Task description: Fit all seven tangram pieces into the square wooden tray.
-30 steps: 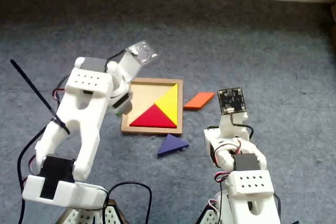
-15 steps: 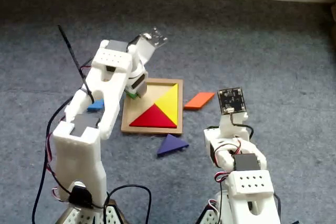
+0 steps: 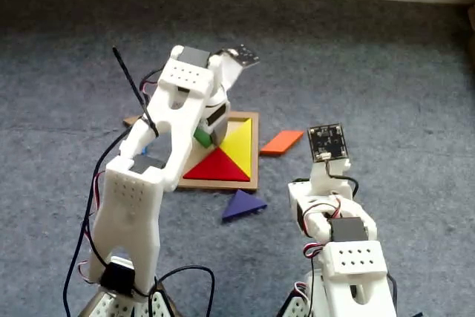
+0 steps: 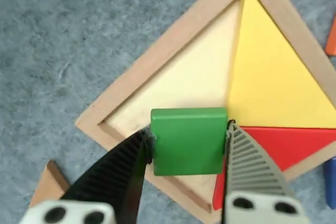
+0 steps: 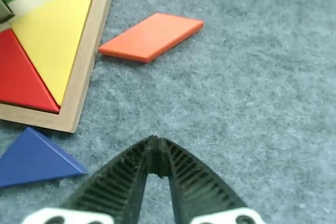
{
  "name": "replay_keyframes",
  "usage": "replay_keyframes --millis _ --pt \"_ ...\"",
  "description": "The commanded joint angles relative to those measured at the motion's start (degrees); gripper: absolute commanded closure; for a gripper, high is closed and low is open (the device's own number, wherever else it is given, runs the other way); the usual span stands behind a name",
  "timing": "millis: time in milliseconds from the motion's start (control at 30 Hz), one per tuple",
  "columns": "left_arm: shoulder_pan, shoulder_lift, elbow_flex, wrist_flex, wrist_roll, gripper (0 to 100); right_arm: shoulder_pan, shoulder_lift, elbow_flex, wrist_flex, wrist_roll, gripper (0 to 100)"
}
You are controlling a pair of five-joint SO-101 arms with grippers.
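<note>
High view: the left arm is stretching over the square wooden tray (image 3: 253,155) and carrying the green square (image 3: 202,138) above the tray's bare left part. A second ago it was standing left of the tray.

Left wrist view: the left gripper (image 4: 188,150) is clamping the green square (image 4: 186,132) by two opposite sides. The square's edges are lying diagonal to the tray rim (image 4: 173,40), and open floor is waiting just far of it, beside the yellow triangle (image 4: 268,77).

Right wrist view: the right gripper (image 5: 156,156) is sitting closed and empty, unmoved, nearer the orange parallelogram (image 5: 151,36).

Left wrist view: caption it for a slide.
Left pincer grips green square over wooden tray holding yellow triangle, red triangle.
</note>
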Motion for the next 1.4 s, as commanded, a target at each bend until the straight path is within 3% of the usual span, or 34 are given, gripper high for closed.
replay_keyframes --millis 0,367,567,933,1167,1367 --pt "1.10 -0.66 -5.14 3.25 1.23 80 0.57 -0.92 -0.48 -1.36 0.79 99.2" --pt "1.89 0.48 -7.08 5.27 1.23 79 0.57 -0.92 -0.48 -1.36 0.79 99.2" --pt "1.54 2.95 -7.25 6.15 1.05 69 0.57 -0.92 -0.48 -1.36 0.79 99.2" --pt "-0.40 -0.92 -7.25 6.24 1.41 69 0.57 -0.92 -0.48 -1.36 0.79 99.2" --pt "-1.54 -6.46 -6.99 6.86 3.43 82 0.57 -0.92 -0.48 -1.36 0.79 99.2" --pt "-2.95 -3.47 -7.08 6.51 3.34 92 0.57 -0.92 -0.48 -1.36 0.79 99.2"
